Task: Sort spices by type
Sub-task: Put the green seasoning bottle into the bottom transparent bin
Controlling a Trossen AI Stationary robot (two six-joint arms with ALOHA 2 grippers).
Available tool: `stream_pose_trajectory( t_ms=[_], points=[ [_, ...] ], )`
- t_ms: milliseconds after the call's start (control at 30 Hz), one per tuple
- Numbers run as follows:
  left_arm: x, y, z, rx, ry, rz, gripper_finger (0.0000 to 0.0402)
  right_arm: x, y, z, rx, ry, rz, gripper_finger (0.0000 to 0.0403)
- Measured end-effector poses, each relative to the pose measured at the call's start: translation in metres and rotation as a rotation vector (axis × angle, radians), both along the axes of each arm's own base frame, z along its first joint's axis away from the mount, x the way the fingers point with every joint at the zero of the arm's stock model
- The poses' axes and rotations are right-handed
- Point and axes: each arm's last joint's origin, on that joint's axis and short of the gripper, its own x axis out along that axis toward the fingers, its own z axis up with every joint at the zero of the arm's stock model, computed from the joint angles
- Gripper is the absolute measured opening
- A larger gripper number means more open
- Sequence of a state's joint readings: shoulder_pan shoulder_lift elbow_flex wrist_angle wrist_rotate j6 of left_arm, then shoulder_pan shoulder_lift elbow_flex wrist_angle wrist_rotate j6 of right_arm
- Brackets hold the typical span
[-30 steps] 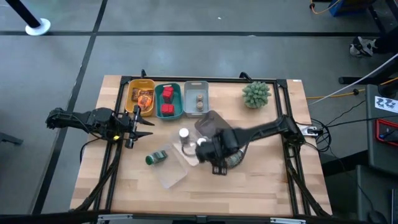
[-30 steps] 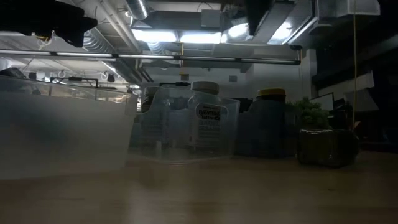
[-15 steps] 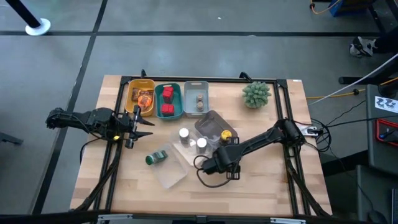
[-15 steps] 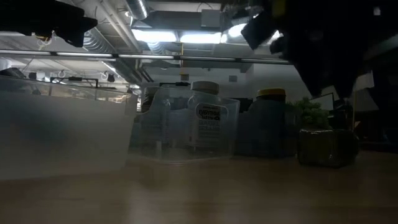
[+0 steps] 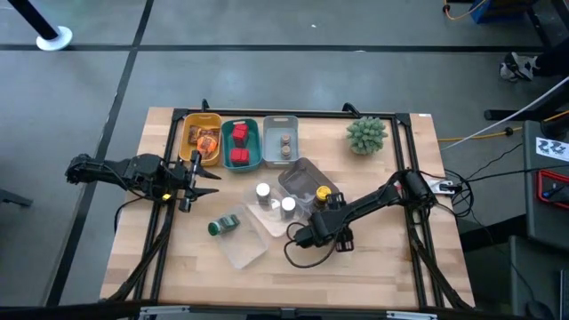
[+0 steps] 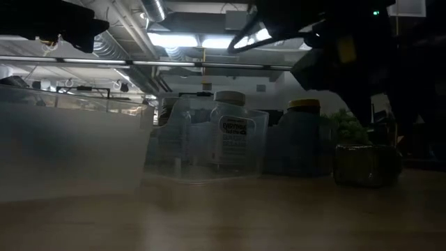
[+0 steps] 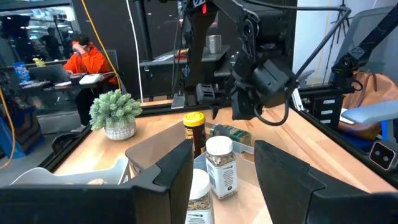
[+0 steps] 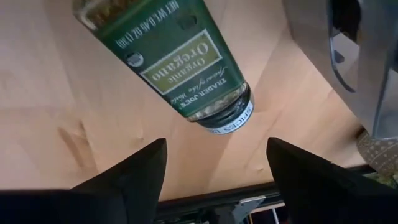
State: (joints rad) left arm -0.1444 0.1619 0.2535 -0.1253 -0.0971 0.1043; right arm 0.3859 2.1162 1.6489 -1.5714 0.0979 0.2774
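A green-labelled oregano jar (image 8: 180, 59) lies on its side on the bare wood. My right gripper (image 8: 214, 152) hangs open just above it, pointing steeply down (image 5: 316, 236); it touches nothing. The left wrist view shows the same jar (image 7: 233, 132) under that gripper. A second green-labelled jar (image 5: 224, 225) lies on a clear tray (image 5: 242, 249). Two white-capped bottles (image 5: 263, 190) (image 5: 288, 205) and a yellow-lidded jar (image 5: 322, 193) stand at another clear tray (image 5: 298, 176). My left gripper (image 5: 201, 173) waits open and level at the table's left.
Yellow (image 5: 200, 138), teal (image 5: 240, 144) and grey (image 5: 281, 140) bins stand in a row at the far edge, holding orange packets, red cubes and small brown jars. A spiky green plant (image 5: 366, 134) sits far right. Bare wood lies along the near edge.
My right gripper has come down toward the table and toward the right, tipping from a shallower angle to point steeply down over the lying oregano jar. Its fingers have stayed open. Nothing on the table has moved.
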Motion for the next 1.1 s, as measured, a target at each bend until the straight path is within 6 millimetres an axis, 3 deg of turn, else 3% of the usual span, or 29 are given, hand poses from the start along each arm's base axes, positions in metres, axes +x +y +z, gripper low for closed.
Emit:
stream_pose_trajectory(
  t_ms=[300, 767, 1100],
  points=[
    [0.0, 0.0, 0.0, 0.0, 0.0, 0.0, 0.0155, 0.0, -0.002, -0.002, 0.0, 0.019, 0.124, 0.0275],
    [0.0, 0.0, 0.0, 0.0, 0.0, 0.0, 0.0155, 0.004, 0.001, -0.005, 0.055, -0.012, 0.175, 0.0275],
    [0.0, 0.0, 0.0, 0.0, 0.0, 0.0, 0.0155, -0.002, -0.001, -0.034, 0.096, -0.03, 0.183, 0.0275]
  ],
)
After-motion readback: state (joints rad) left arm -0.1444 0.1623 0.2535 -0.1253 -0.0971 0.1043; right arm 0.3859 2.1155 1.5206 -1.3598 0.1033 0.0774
